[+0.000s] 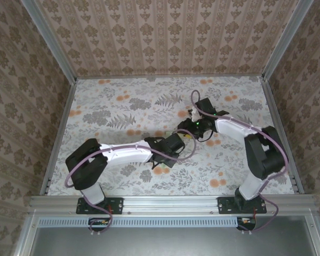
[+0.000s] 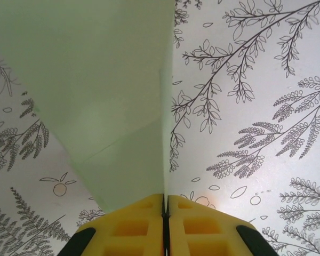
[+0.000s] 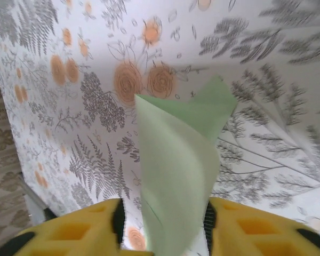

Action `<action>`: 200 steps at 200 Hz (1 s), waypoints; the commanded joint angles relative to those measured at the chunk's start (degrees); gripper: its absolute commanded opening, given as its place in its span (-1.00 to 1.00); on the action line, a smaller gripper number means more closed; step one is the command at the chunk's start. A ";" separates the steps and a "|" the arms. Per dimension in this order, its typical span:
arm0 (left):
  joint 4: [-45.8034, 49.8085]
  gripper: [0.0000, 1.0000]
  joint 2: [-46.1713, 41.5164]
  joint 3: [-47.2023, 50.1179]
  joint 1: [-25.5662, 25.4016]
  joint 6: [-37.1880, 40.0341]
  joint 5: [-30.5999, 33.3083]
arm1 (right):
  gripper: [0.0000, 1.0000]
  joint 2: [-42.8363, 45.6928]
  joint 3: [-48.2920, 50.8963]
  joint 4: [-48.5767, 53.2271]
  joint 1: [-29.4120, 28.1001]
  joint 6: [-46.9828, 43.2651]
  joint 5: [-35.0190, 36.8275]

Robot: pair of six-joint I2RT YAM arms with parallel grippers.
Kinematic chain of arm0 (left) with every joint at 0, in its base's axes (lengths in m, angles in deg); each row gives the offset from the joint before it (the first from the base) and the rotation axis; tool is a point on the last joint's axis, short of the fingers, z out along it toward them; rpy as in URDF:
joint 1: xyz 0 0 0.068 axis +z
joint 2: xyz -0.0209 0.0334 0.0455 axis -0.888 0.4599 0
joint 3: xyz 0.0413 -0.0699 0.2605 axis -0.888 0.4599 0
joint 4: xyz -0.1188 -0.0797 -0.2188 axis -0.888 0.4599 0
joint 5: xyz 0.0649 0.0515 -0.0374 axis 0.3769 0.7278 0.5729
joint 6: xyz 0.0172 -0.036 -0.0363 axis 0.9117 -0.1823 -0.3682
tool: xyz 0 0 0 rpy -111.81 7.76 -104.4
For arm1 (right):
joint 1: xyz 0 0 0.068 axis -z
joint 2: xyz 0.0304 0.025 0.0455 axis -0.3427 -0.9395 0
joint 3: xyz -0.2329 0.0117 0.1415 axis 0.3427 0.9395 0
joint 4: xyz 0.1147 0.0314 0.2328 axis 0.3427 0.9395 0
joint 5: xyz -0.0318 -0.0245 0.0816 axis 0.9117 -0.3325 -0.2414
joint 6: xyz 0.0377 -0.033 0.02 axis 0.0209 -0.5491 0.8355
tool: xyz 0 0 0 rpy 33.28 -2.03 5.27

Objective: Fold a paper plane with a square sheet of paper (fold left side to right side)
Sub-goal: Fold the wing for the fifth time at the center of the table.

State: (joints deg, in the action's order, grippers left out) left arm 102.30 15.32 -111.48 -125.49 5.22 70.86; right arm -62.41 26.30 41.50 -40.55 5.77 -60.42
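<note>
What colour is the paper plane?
The paper plane is plain pale green, clearest in the right wrist view.

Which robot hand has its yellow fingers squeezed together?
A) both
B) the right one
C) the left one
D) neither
C: the left gripper has its fingers meeting with no gap, pinching the fold of the paper plane, while the right gripper has its fingers apart with the paper between them.
</note>
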 commanded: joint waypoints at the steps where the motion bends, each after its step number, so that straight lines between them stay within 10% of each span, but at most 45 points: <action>1: -6.34 -0.81 -4.02 3.18 2.93 -2.80 -7.49 | 0.12 7.70 3.40 -0.72 1.83 -0.55 8.69; 68: -18.56 -0.81 -4.87 8.14 9.24 -7.84 -22.15 | 0.37 17.34 14.84 -4.15 2.82 -3.50 11.47; 200: -26.32 -0.80 4.91 6.84 11.51 -14.14 -30.32 | 0.42 16.89 24.48 -14.77 2.19 -0.68 4.95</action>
State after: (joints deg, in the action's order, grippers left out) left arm 78.61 19.45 -103.83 -114.58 -6.86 43.14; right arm -45.56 49.36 31.09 -38.00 3.44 -52.38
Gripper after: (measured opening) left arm 0.101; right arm 0.710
